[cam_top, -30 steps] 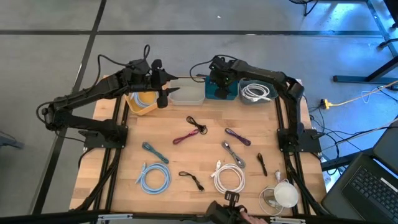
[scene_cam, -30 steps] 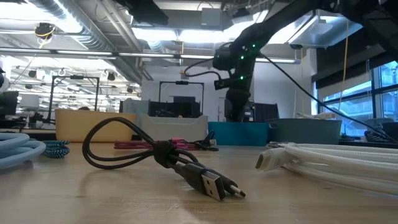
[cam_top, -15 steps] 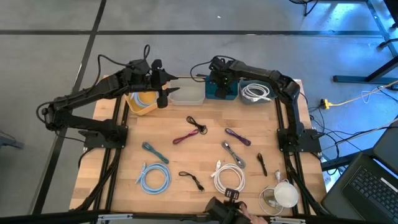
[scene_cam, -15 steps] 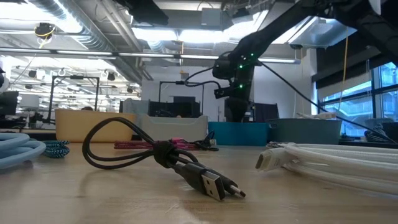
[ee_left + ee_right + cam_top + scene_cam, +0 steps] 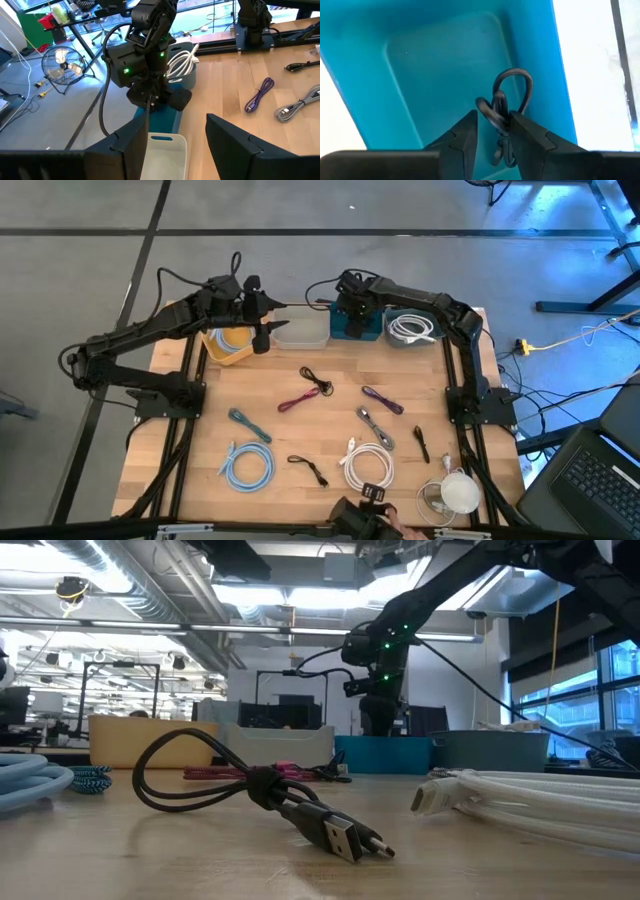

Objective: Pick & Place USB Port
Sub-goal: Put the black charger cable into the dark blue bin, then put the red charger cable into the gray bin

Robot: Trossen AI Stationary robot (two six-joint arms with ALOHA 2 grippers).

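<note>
Hanging lengthwise, cable (image 5: pixel 501 116) over bin (image 5: pixel 435 75).

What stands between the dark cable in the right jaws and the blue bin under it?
Nothing visible does. The right gripper is releasing the dark cable into the blue bin, whose floor looks bare. The left gripper waits open beside the white bin.

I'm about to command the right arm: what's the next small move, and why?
Probably open the right gripper further. It is opening around the bundled dark cable, which already hangs over the teal bin, so releasing should drop it in. The left gripper waits by the yellow bin.
</note>
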